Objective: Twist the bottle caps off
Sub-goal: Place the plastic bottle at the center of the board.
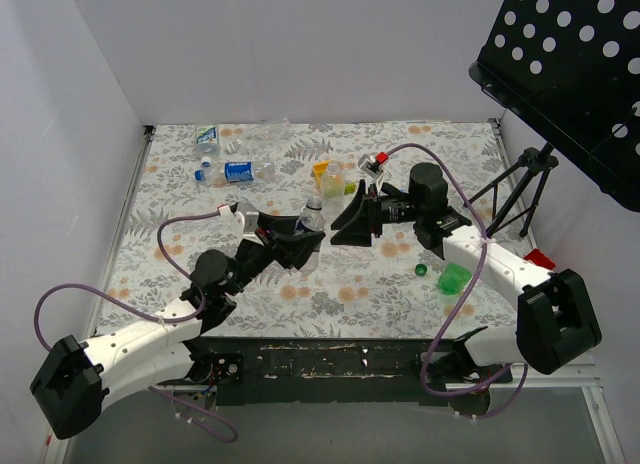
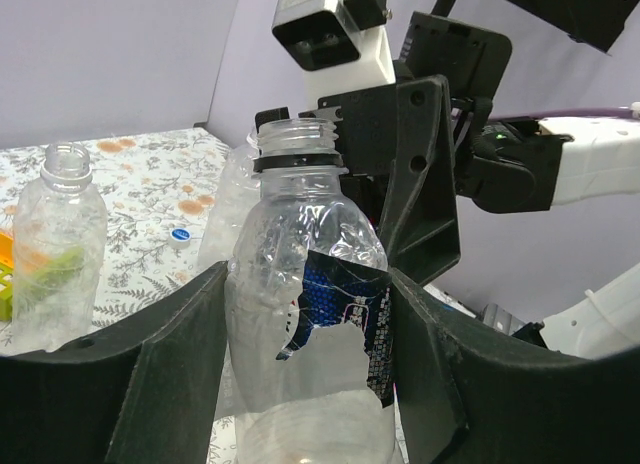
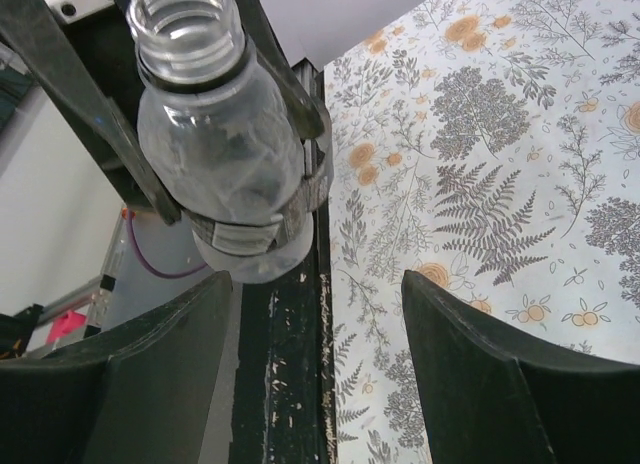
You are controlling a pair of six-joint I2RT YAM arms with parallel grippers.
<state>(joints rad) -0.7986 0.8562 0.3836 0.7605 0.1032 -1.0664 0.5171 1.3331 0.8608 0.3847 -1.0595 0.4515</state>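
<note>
Clamped in my left fingers (image 2: 170,384), a clear bottle (image 2: 300,244) stands nearest the lens, neck bare, its torn blue label seen best from the left wrist. My right fingers (image 3: 500,384) stand apart near that neck. Only overhead shows a green cap (image 1: 421,269) on the bench (image 1: 160,184) beside a green bottle (image 1: 455,278)
</note>
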